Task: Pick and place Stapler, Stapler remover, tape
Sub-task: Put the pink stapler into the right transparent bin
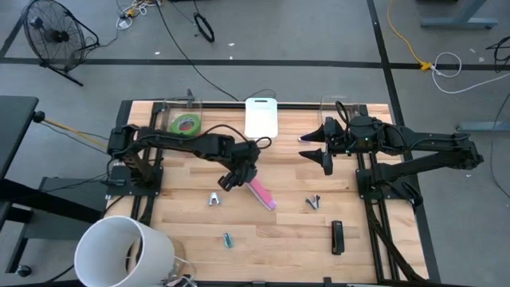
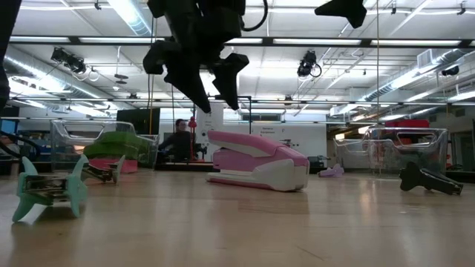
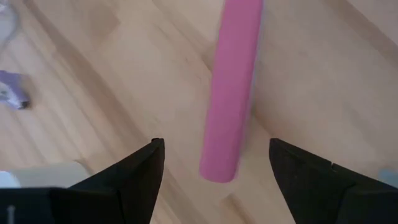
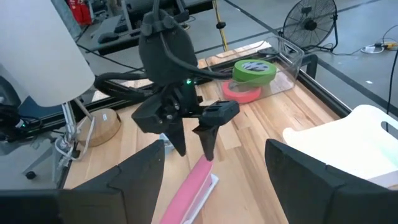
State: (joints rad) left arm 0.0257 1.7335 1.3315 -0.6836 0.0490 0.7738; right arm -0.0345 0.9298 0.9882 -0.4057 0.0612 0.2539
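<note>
Pink stapler (image 1: 262,194) lying flat on tabletop (image 1: 279,231) centre, long axis running roughly 11 to 5 o'clock. My left tool (image 1: 229,180) hovers just above its 11 o'clock end, fingers spread apart, nothing held. I judge step as grasp: lower straight down, straddle body across its narrow width, keep it centred between fingers, then close. Right tool (image 1: 325,156) waits open near 1 o'clock, well apart. Tape (image 1: 186,123) sits in clear bin (image 1: 182,112) at 11 o'clock.

A lab or workshop: exposed ceiling ducts (image 2: 74,63), strip lights (image 2: 133,15), floor cables (image 1: 183,48) and a fan (image 1: 52,36).
</note>
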